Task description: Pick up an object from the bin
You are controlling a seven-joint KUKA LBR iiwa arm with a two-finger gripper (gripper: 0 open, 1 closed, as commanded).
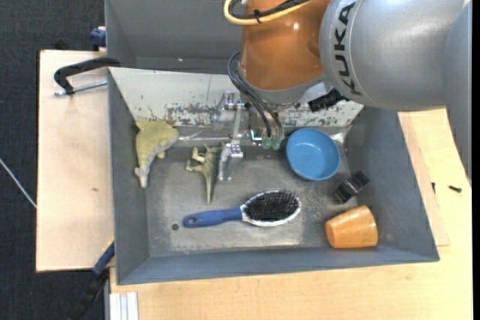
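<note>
Olive-green and small, the toy dinosaur [206,165] is the thing your claw [229,154] hangs over. It lies on the floor of the grey bin [225,260], well to the left of the blue bowl [313,155], with its thin tail stretched toward the near wall. The claw's metal tip stands at the dinosaur's right side, between the toy and the bowl. You cannot tell whether it touches the toy, and nothing shows gripped in it. You also cannot tell whether the claw is open or closed, because its parts overlap from this angle.

Above the claw, the orange wrist cover [281,34] and the grey arm [405,34] reach in over the bin's far wall, up and to the right of the bowl.

The bowl sits upright just to the right of the claw, apart from it. Farther left of the bowl, past the dinosaur, a larger pale yellow-green toy animal [152,145] lies near the left wall. Below and left of the bowl rests a hairbrush [244,212] with a blue handle and a black bristle head. A small black piece [349,186] lies just below and right of the bowl. Beyond that piece, an orange cup [351,228] lies on its side.
</note>
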